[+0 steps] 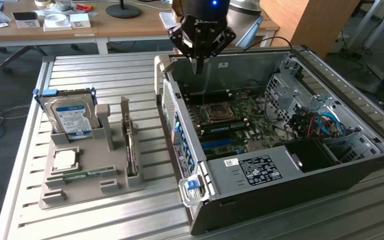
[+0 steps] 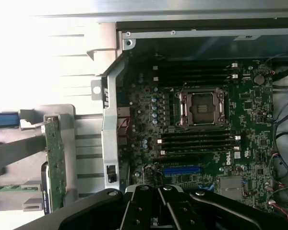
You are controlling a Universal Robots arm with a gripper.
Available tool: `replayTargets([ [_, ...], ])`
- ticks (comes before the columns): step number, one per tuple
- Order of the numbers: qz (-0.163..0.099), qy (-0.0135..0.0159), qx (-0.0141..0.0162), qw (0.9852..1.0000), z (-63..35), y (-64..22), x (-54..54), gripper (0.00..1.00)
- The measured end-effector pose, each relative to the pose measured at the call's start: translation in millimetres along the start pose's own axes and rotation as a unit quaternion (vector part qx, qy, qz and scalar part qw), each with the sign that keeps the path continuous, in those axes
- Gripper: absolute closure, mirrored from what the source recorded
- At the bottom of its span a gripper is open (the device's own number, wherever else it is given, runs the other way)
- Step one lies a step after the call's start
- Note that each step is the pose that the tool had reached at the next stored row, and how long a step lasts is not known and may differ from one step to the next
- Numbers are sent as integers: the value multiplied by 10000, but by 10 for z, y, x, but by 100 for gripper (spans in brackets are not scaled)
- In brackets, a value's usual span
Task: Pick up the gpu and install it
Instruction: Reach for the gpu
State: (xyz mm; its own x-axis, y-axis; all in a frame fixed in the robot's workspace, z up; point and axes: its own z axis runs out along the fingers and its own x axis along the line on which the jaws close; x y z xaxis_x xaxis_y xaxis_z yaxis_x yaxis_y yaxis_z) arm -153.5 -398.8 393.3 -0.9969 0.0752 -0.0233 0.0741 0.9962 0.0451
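Note:
The gpu [image 1: 131,150] stands on its edge in a slot of the beige holder tray [image 1: 78,192], at the exterior view's left of the open computer case [image 1: 279,165]. In the wrist view the gpu [image 2: 54,158] shows as a thin green board beside the case wall. My gripper [image 1: 198,67] hangs over the back part of the case, above the motherboard [image 1: 235,117], shut with nothing between its fingers. The black fingers [image 2: 146,211] meet above the blue expansion slot [image 2: 181,169]. The gripper is well apart from the gpu.
On the tray also stand a blue-labelled hard drive [image 1: 72,117], a processor chip [image 1: 65,160] and a memory stick [image 1: 85,175]. The board carries an empty processor socket [image 2: 201,108] and memory slots. Cables [image 1: 319,125] and drive cages fill the case's right side. A desk [image 1: 78,27] stands behind.

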Motion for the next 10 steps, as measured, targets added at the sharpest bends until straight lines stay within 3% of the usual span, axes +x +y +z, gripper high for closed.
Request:
replayTargets([
  [10,0,0,0,10000,-2,-6,76,89],
])
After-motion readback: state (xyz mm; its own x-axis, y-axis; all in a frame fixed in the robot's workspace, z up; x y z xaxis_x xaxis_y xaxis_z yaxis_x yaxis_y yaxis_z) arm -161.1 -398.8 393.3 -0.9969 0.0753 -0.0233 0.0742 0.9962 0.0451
